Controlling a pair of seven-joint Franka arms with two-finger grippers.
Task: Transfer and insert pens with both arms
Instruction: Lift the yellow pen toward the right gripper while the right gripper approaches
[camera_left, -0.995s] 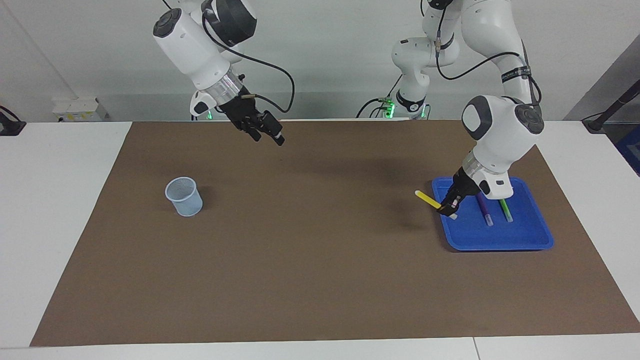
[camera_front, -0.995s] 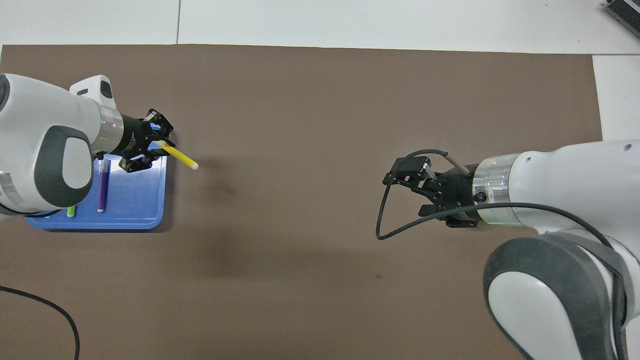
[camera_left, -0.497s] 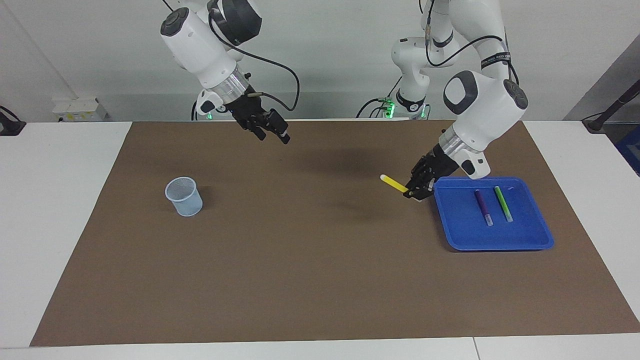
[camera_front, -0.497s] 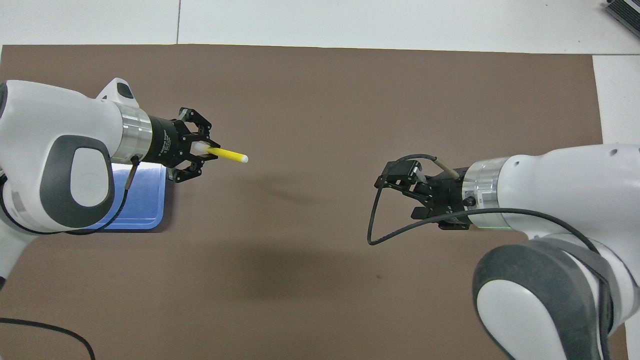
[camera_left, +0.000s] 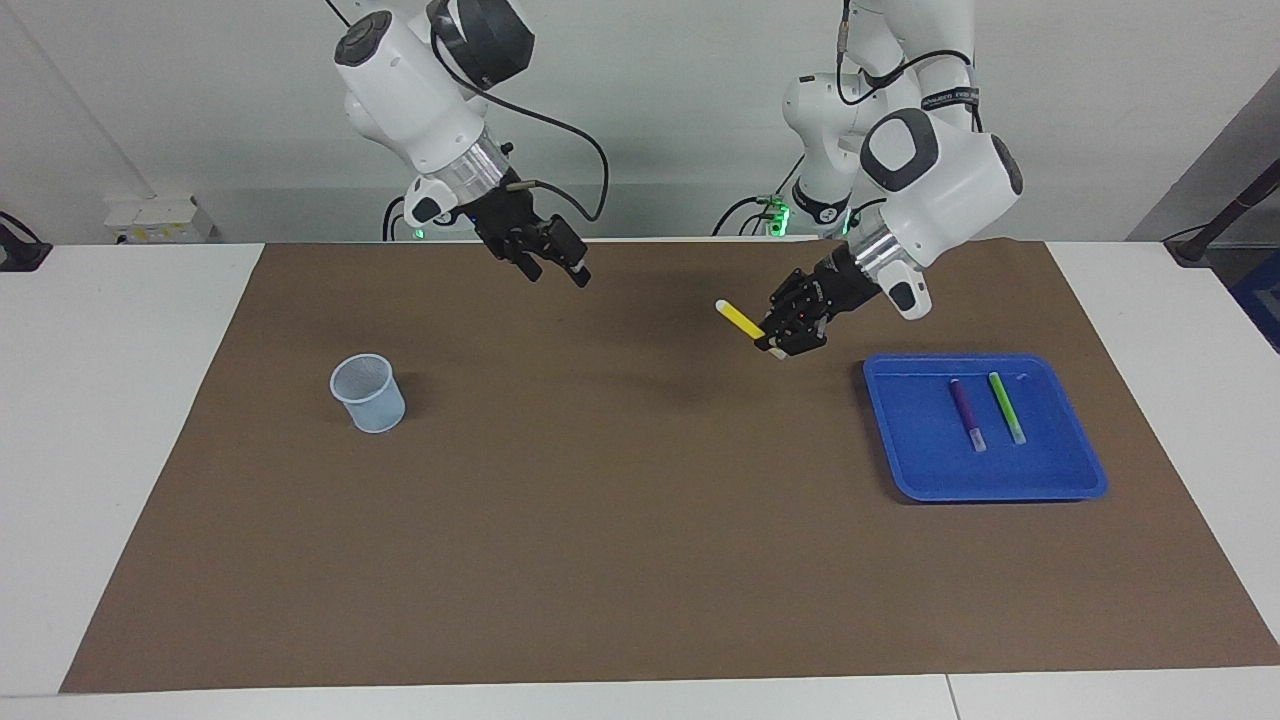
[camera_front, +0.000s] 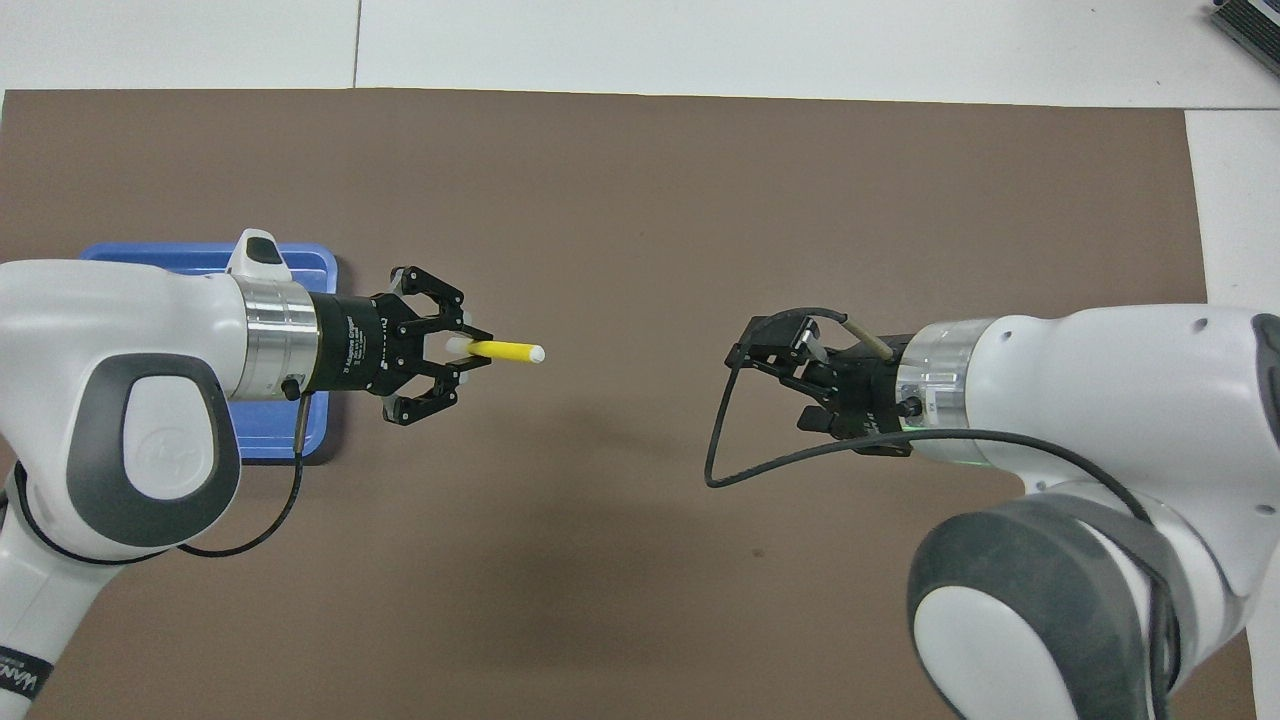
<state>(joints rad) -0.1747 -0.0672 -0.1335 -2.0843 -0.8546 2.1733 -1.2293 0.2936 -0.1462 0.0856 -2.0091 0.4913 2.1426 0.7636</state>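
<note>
My left gripper (camera_left: 776, 340) is shut on the pale cap end of the yellow pen (camera_left: 738, 318) and holds it in the air over the brown mat, beside the blue tray (camera_left: 1000, 482). The pen's tip points toward the right arm's end; it also shows in the overhead view (camera_front: 508, 351), as does the left gripper (camera_front: 470, 350). The purple pen (camera_left: 966, 412) and the green pen (camera_left: 1006, 406) lie side by side in the tray. My right gripper (camera_left: 558, 275) is open and empty, raised over the mat, its fingers facing the pen; it also shows in the overhead view (camera_front: 778, 385).
A pale blue mesh cup (camera_left: 369, 392) stands upright on the brown mat (camera_left: 640, 560) toward the right arm's end. The overhead view shows only part of the tray (camera_front: 300, 445); the left arm hides the two pens in it, and the right arm hides the cup.
The left gripper has lifted the yellow pen off the tray and carried it toward the middle of the table. The right gripper has moved a little toward it.
</note>
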